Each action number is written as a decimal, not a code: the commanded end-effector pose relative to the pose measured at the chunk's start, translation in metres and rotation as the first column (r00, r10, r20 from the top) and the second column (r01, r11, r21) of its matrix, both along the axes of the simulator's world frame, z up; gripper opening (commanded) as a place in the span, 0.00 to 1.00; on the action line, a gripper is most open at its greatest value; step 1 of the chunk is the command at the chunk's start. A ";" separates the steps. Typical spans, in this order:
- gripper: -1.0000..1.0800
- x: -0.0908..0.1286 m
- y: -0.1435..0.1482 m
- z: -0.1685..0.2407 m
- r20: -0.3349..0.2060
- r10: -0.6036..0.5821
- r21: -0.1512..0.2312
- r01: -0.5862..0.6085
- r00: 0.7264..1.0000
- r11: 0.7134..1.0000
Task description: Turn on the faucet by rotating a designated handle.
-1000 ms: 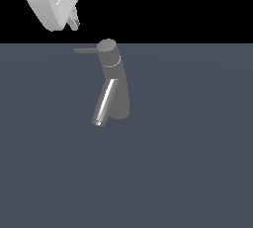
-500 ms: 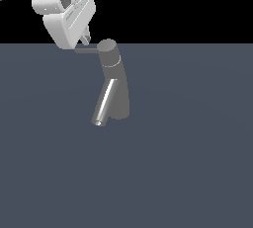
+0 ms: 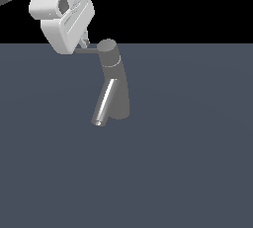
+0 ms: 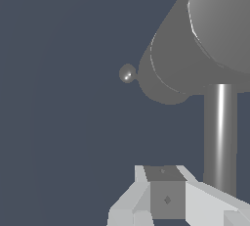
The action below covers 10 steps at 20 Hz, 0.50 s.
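The dark grey faucet (image 3: 117,91) stands upright in the exterior view, with its round cap at the top and a shiny slanted spout (image 3: 105,102) running down toward that view's left. The thin handle (image 3: 88,51) sticks out sideways from the cap toward the exterior view's left. My white gripper (image 3: 85,40) hangs just above the handle's outer end, its fingers together and gripping nothing. In the wrist view the handle (image 4: 220,137) shows as a shiny rod running beside my gripper (image 4: 166,196), with the faucet (image 4: 195,54) body looming beyond.
The faucet stands on a flat dark blue-grey surface (image 3: 188,163) that fills the lower part of the exterior view. The background above it is black. Only the spout's rounded tip (image 4: 128,73) shows past the faucet body in the wrist view.
My gripper has come down and moved toward the exterior view's right, from well above the handle's end to right at it. The faucet and handle look unmoved.
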State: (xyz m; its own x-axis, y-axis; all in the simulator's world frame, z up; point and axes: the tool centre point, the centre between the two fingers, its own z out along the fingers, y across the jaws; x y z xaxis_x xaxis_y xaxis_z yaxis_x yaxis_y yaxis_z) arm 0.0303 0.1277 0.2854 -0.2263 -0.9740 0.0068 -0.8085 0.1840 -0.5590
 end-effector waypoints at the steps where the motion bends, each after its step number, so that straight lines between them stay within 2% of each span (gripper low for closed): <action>1: 0.00 -0.008 0.003 -0.005 0.002 -0.014 0.010 0.014 1.000 1.000; 10: 0.00 -0.036 0.013 -0.026 0.003 -0.015 0.010 0.015 1.000 1.000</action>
